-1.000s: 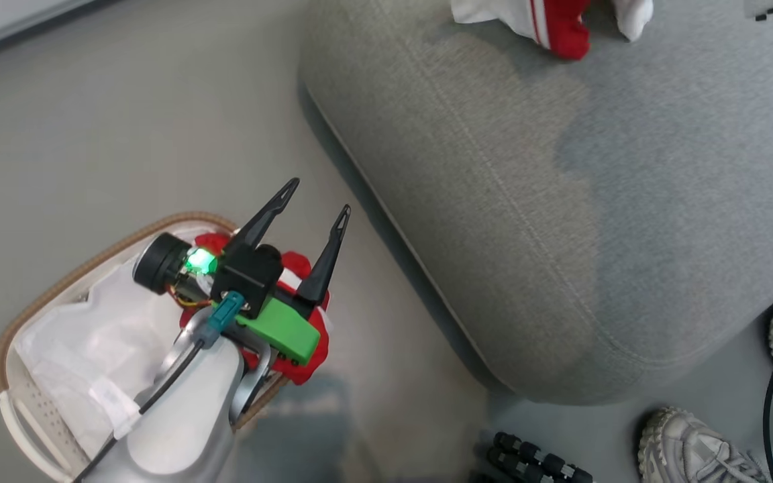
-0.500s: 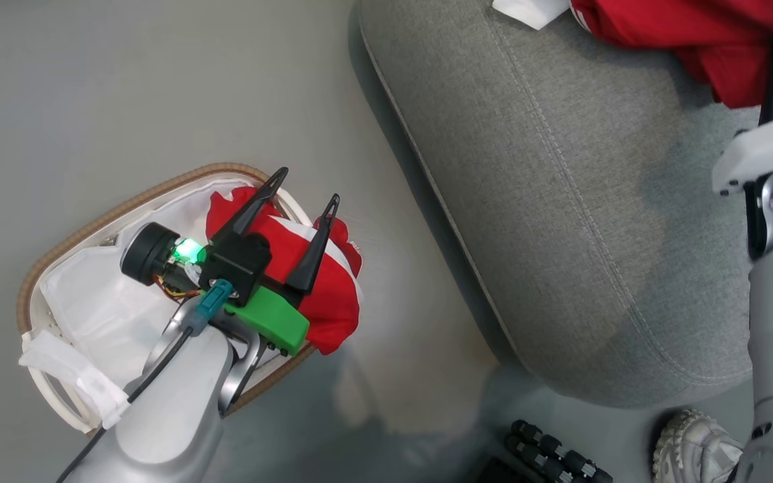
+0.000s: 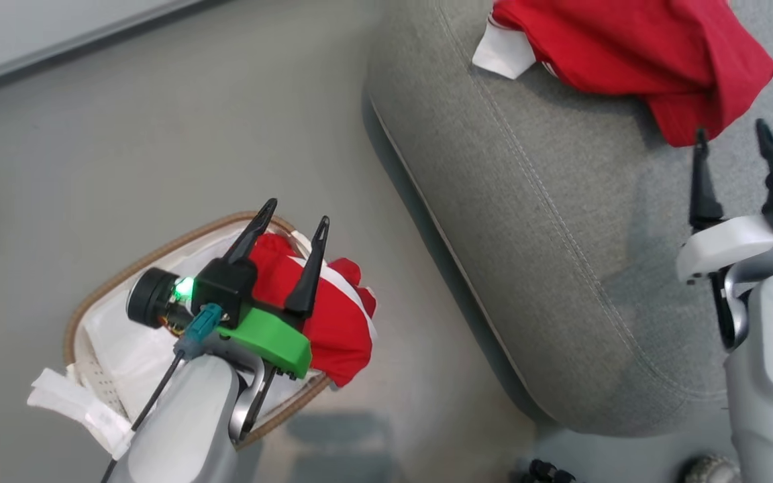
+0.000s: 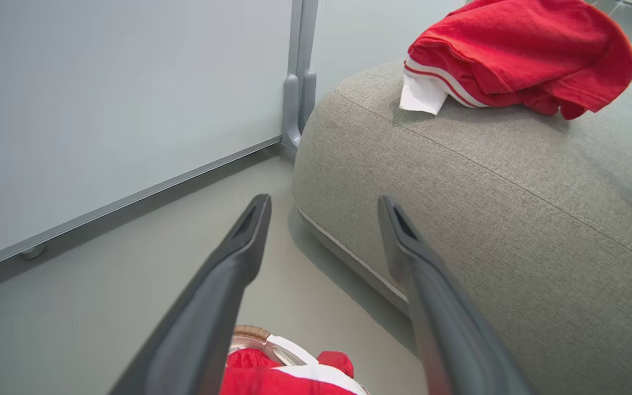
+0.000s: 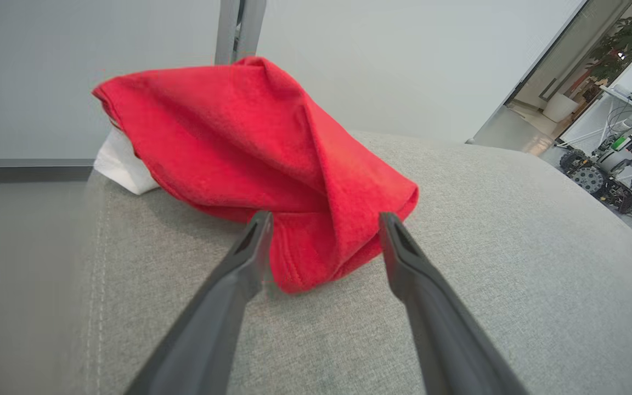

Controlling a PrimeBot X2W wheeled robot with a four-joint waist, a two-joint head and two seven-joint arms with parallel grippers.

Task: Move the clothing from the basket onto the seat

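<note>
Grey floor (image 3: pixel 158 134) runs from a pale wall panel (image 4: pixel 102 109) to the rounded edge of the seat (image 3: pixel 561 268), and the basket (image 3: pixel 158 247) stands on that floor, clear of the seat's edge.

Half a second ago my right gripper (image 3: pixel 729 129) was clamped on the red garment (image 3: pixel 628 47) and carrying it over the seat. Now its two fingers stand wide apart and it holds nothing. The garment lies heaped on top of the seat, back from the rounded edge, with its white trim nearest that edge. One low fold sits just ahead of and between my right fingertips; I cannot tell whether it touches them.

My left gripper (image 3: pixel 297 210) is as it was: released, empty, hovering above the basket. The other red garment (image 3: pixel 336 329) is in the basket on the white lining (image 3: pixel 131 335), draped over the rim on the side facing the seat.

My left forearm reaches over the basket, fingers pointing toward the seat's edge. My right forearm reaches across the cushion, fingers aimed at the heap.
</note>
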